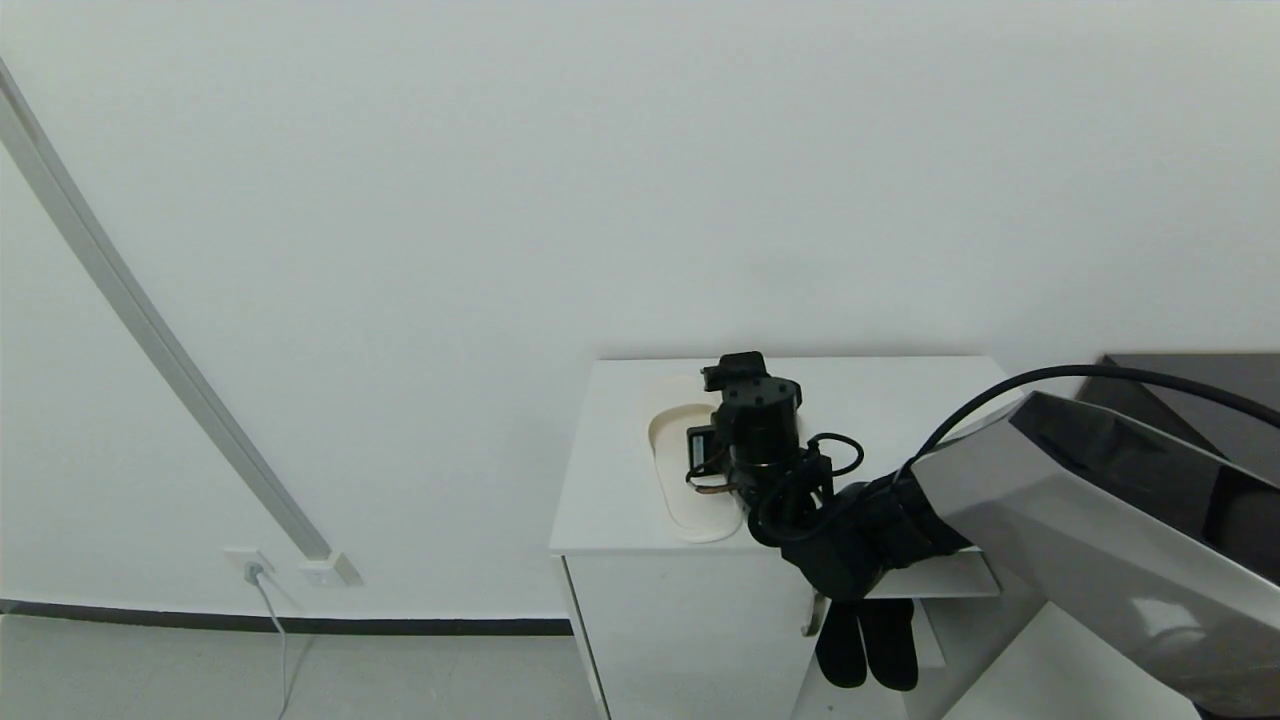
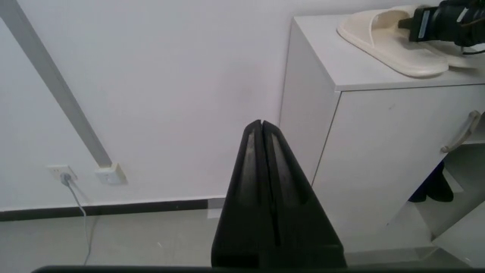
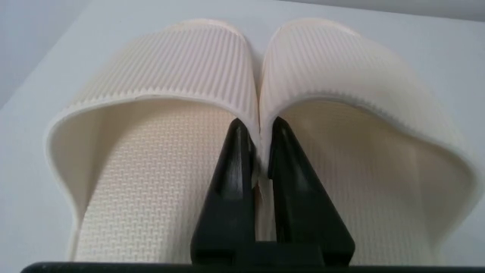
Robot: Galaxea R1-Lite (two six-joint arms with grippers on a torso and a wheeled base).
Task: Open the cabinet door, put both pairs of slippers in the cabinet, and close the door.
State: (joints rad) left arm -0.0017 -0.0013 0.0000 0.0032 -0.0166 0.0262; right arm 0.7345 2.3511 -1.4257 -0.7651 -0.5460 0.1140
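Black slippers [image 1: 866, 645] sit in the cabinet's [image 1: 690, 620] open compartment.

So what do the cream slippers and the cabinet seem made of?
The cream slippers look like moulded foam or soft rubber, matte: ribbed straps, dimpled footbeds. The cabinet is probably painted or laminated board: flat, smooth white panels, crisp edges.

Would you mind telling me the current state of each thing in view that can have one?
cabinet door: open, interior showing beside it.
black slippers: stowed inside, past the open door.
cream slippers: side by side on the cabinet top, inner edges pinched together.
right hand: shut on the cream slippers.
left hand: shut, empty, in the air.
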